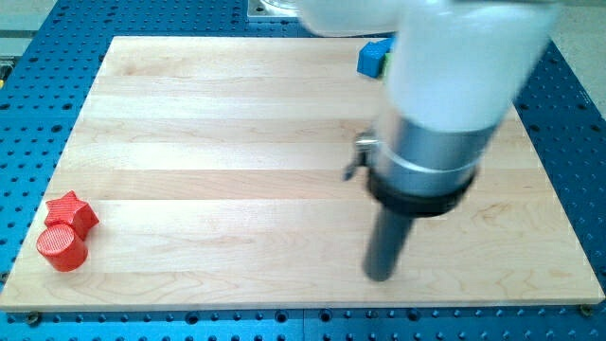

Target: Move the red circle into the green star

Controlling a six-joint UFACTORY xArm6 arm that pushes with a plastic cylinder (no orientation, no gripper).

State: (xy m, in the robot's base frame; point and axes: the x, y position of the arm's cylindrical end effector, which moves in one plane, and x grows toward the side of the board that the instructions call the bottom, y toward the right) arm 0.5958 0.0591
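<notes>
1. my tip (380, 276) rests on the tabletop (237, 123) near the view's bottom, right of centre; no jaws here.
2. red circle (62, 248) at the view's lower left, touching a red star (73, 213).
3. blue block (374, 58) at the view's top.

1. The red circle (62, 248) was a short ribbed cylinder lying flat on the wooden board, near the corner at the view's bottom left.
2. It touched a red star-shaped block just above it.
3. No green star could be made out.
</notes>
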